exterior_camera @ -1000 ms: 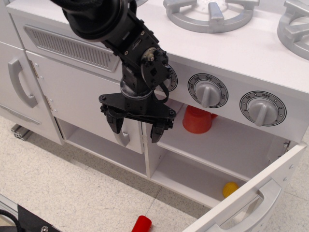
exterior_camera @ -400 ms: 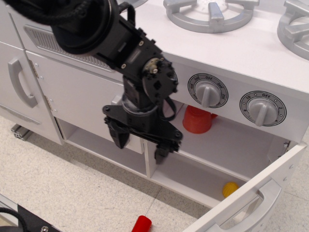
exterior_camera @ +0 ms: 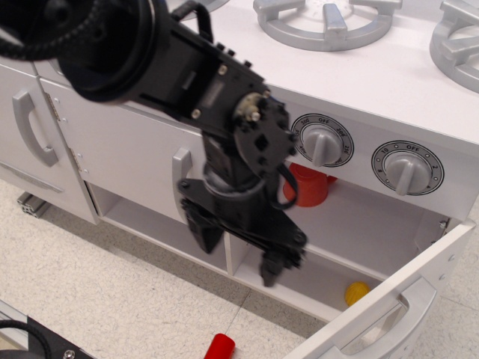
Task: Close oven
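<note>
The oven [exterior_camera: 352, 247] stood open, its door [exterior_camera: 397, 314] swung out sideways at lower right. The pincer [exterior_camera: 239, 250] hung spread and empty before the oven cavity, left of the orange cup [exterior_camera: 308, 187] inside.

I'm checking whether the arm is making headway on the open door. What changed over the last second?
The tool moved down and to the right, toward the open cabinet front, with its jaws open and empty. It took hold of nothing. The oven door hangs open at lower right as before, and the red cup, the yellow piece and the red piece on the floor stayed put.
</note>
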Robot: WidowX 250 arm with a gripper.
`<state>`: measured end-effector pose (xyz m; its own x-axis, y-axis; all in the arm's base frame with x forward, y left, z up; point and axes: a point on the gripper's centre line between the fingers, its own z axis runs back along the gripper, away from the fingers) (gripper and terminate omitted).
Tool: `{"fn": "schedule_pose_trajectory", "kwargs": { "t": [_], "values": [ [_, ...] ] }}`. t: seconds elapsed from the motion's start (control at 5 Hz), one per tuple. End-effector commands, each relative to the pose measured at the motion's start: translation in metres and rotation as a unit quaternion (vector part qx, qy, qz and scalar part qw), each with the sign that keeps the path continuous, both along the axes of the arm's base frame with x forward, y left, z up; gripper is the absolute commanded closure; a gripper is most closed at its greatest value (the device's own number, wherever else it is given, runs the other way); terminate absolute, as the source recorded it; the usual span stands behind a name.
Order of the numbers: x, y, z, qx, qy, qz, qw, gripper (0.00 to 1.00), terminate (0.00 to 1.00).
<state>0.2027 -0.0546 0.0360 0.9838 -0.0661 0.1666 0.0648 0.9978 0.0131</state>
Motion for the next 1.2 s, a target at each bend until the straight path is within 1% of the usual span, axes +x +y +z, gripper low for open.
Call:
{"fn": "schedule_pose_trajectory", "kwargs": {
  "t": [0.0,0.2,0.4,0.6,0.8,1.0],
  "values": [
    [-0.028,-0.037,0.015,-0.045,-0.019,-0.065,0.9967,0.00,0.00],
    [-0.039,-0.046,0.011,-0.040,-0.016,-0.082,0.9957,0.00,0.00],
    [-0.047,-0.049,-0.004,-0.006,-0.021,-0.097,0.9951,0.00,0.00],
    [-0.050,-0.046,-0.014,0.007,-0.025,-0.098,0.9949,0.00,0.00],
    [-0.047,-0.040,-0.019,0.017,-0.030,-0.089,0.9955,0.00,0.00],
    [-0.037,-0.029,-0.021,0.025,-0.030,-0.071,0.9967,0.00,0.00]
  ]
}}
